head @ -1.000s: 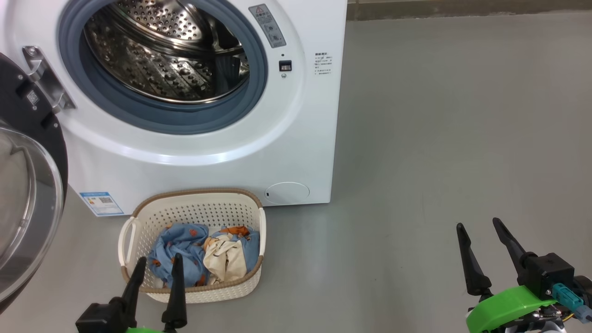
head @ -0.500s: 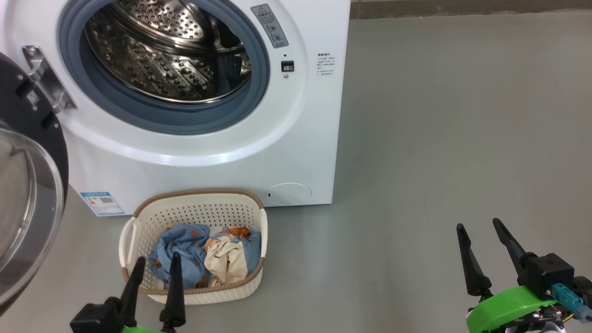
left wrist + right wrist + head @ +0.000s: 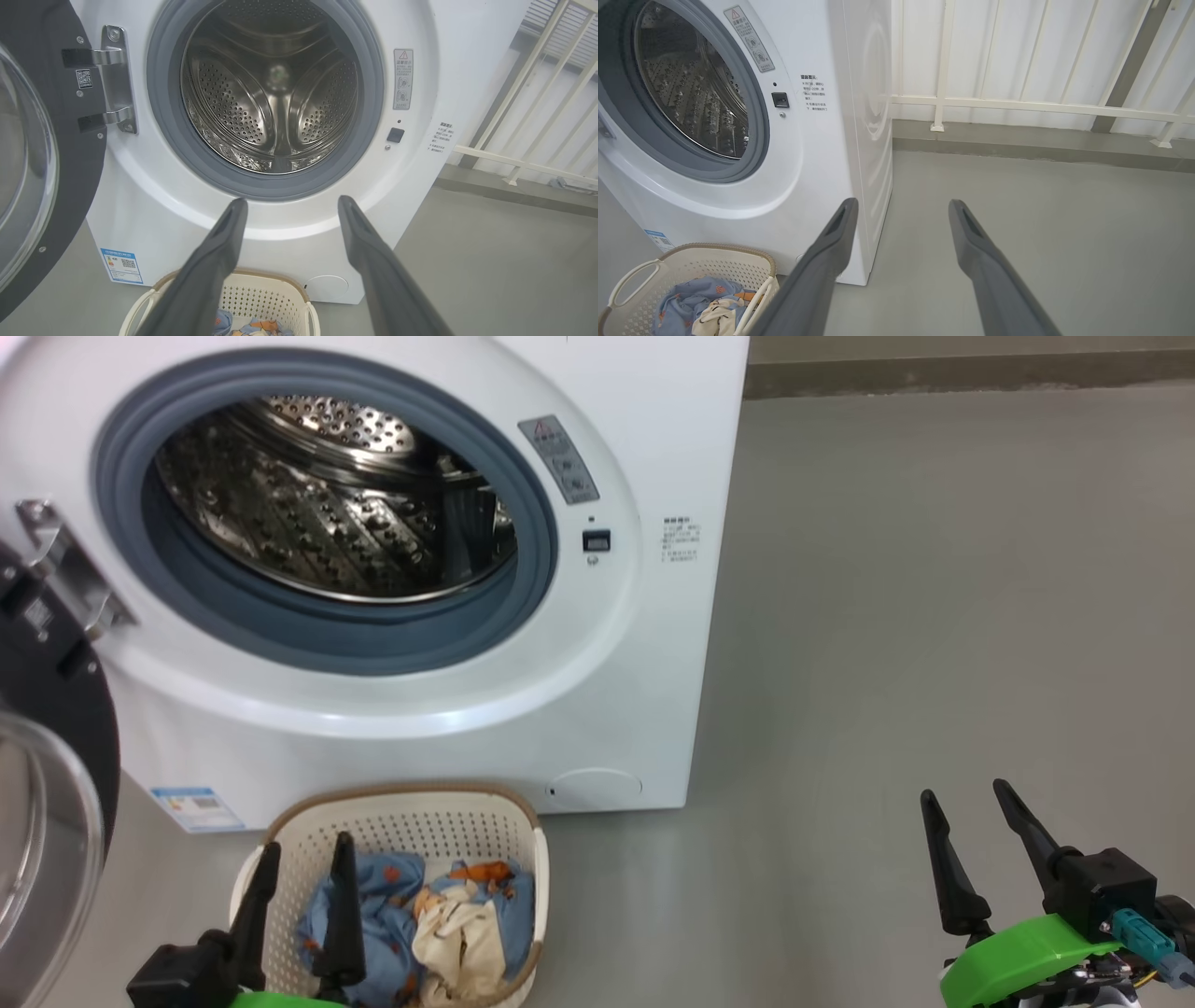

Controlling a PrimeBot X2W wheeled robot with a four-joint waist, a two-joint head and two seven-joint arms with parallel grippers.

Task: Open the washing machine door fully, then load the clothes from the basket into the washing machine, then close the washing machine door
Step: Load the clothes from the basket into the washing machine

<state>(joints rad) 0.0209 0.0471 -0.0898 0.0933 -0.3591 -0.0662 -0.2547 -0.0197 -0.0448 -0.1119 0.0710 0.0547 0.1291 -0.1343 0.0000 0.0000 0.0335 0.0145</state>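
The big white washing machine stands open, showing a perforated steel drum ringed by a grey-blue seal. Its black-rimmed glass door is swung out to the left. Just in front, the cream basket holds crumpled blue and cream clothes. The left gripper hovers over the basket and the right gripper over the floor, both with fingers spread.

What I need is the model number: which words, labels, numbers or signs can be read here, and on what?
Nothing is legible enough to quote.
Grey warning sticker on the washing machine: red triangle sign; characters too small.
Printed note beside the latch: too small.
Blue label sticker, lower left: QR code; print blurred.
Small sticker on the washing machine door: QR code; unreadable.
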